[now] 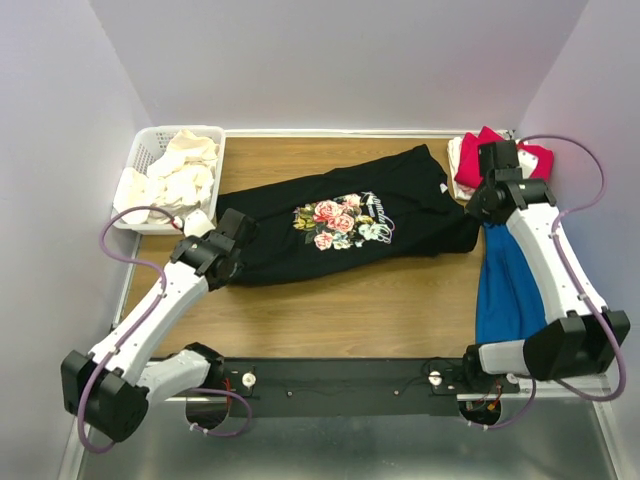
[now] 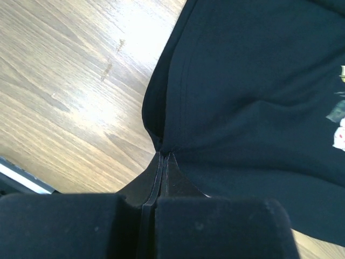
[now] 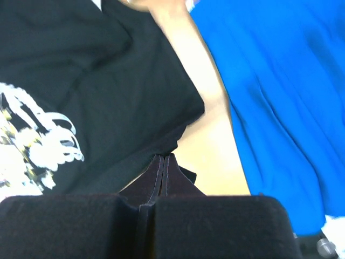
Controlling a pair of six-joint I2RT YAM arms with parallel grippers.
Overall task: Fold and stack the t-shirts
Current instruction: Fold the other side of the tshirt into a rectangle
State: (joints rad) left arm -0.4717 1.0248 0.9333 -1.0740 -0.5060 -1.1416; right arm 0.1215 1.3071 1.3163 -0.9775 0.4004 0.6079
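Observation:
A black t-shirt (image 1: 350,225) with a pink-rose print and white lettering lies spread across the middle of the wooden table. My left gripper (image 1: 232,232) is shut on its left edge; the left wrist view shows the black cloth (image 2: 253,97) pinched at the fingertips (image 2: 164,156). My right gripper (image 1: 480,205) is shut on its right edge; the right wrist view shows the black cloth (image 3: 108,97) bunched at the fingertips (image 3: 165,157). A crimson t-shirt (image 1: 492,160) lies at the back right on a white one. Cream-white shirts (image 1: 180,170) fill the basket.
A white plastic lattice basket (image 1: 140,155) stands at the back left. A blue cloth (image 1: 508,285) lies along the table's right edge under my right arm, also in the right wrist view (image 3: 280,97). Bare wood (image 1: 350,305) runs along the front.

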